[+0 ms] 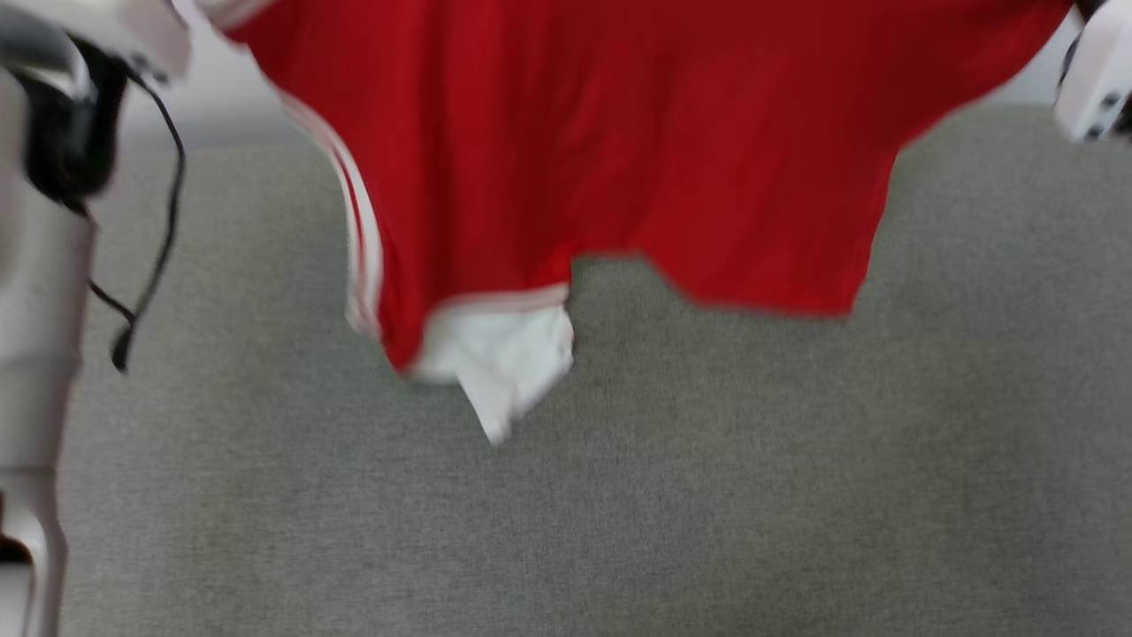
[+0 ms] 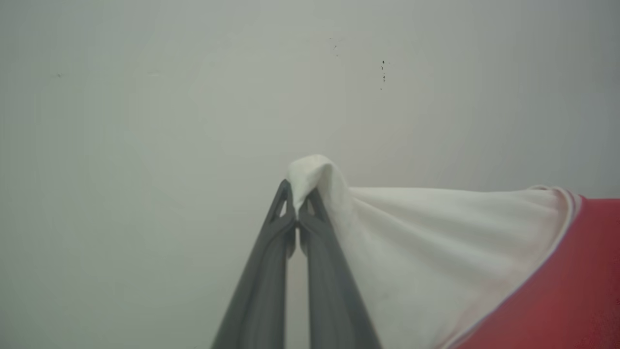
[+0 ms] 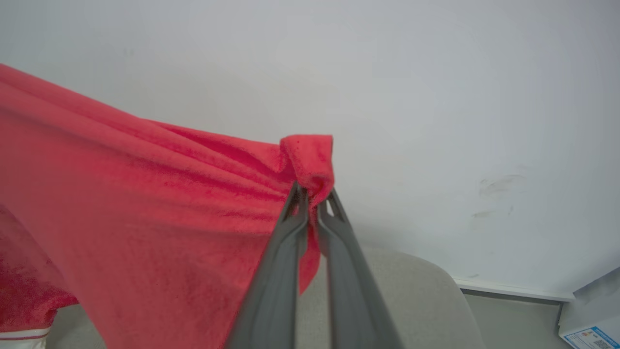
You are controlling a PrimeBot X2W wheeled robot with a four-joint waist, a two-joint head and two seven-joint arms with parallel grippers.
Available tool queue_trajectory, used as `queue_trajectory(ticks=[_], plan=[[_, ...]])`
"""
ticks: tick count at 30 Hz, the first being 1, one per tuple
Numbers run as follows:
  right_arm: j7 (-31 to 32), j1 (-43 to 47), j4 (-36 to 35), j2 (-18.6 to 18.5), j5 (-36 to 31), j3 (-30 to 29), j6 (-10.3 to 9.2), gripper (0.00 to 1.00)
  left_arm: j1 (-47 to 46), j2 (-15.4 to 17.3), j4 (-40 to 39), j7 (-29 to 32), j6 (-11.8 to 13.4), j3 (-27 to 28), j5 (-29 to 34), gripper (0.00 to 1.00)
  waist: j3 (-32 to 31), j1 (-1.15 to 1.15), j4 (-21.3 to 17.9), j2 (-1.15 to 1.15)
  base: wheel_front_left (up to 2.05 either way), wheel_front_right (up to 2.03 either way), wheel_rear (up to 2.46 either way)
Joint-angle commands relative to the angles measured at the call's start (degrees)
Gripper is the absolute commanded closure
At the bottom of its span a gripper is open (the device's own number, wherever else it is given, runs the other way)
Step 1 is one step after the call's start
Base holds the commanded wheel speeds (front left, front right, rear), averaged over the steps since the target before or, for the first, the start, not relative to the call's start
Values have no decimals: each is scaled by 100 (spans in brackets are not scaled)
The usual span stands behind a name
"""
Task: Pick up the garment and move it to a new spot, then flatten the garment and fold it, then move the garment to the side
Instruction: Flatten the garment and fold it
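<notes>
The garment [image 1: 619, 150], a red shirt with white sleeves and striped trim, hangs spread in the air above the grey cushion surface [image 1: 619, 513]; one white sleeve [image 1: 504, 363] dangles lowest. In the left wrist view my left gripper [image 2: 297, 196] is shut on the tip of a white sleeve [image 2: 436, 237]. In the right wrist view my right gripper [image 3: 312, 196] is shut on a corner of the red cloth [image 3: 145, 203]. The letters and number are hidden.
My pale left arm [image 1: 35, 292] with a black cable [image 1: 164, 212] stands at the left edge, and part of the right arm [image 1: 1097, 71] at the upper right. A pale wall [image 3: 436, 97] lies behind; a white box [image 3: 591, 315] sits on the floor.
</notes>
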Motion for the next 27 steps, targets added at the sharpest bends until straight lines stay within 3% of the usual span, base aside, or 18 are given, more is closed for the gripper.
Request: queue_trajectory(ticks=[1, 15, 27], plan=[[-68, -239, 4, -68, -90, -82, -12, 100, -251, 108, 85, -55, 16, 64, 47, 100, 508, 0, -83, 0, 0, 0, 0], [-1086, -2492, 47, 56, -734, -416, -12, 100, -2591, 312, 351, -442, -39, 202, 249, 100, 2290, 0, -211, 0, 0, 0, 0], [-1626, -3206, 709, 413, -546, 125, -11, 100, -2733, 215, 607, -586, -54, 224, 86, 100, 3235, 0, -152, 0, 0, 0, 0]])
